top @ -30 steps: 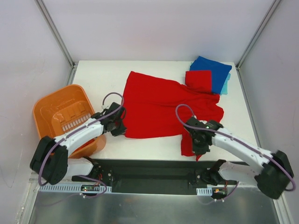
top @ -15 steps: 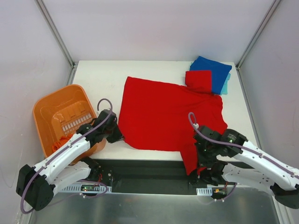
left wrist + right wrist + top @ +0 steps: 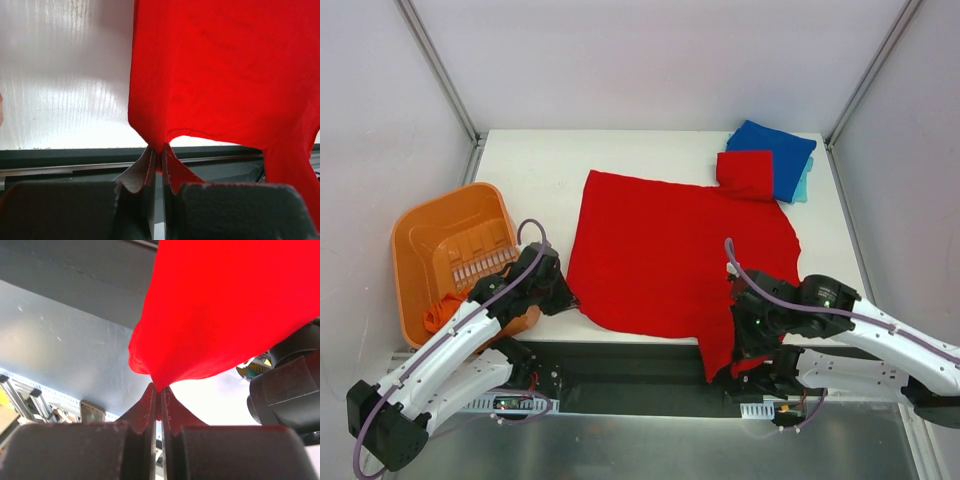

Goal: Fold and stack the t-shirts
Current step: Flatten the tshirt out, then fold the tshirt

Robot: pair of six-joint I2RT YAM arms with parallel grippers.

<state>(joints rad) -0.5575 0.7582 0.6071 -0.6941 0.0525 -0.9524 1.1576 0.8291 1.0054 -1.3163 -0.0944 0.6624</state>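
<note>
Red t-shirt | near corner hangs past table | teal shirt mostly covered

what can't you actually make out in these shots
Top view: the teal t-shirt is only a sliver, covered by the blue t-shirt and the folded red t-shirt.
Top view: orange-red cloth by the orange basket sits mostly behind the left arm; inside or outside is unclear.
Wrist views: the spread red t-shirt is cut off by the frame edges.
</note>
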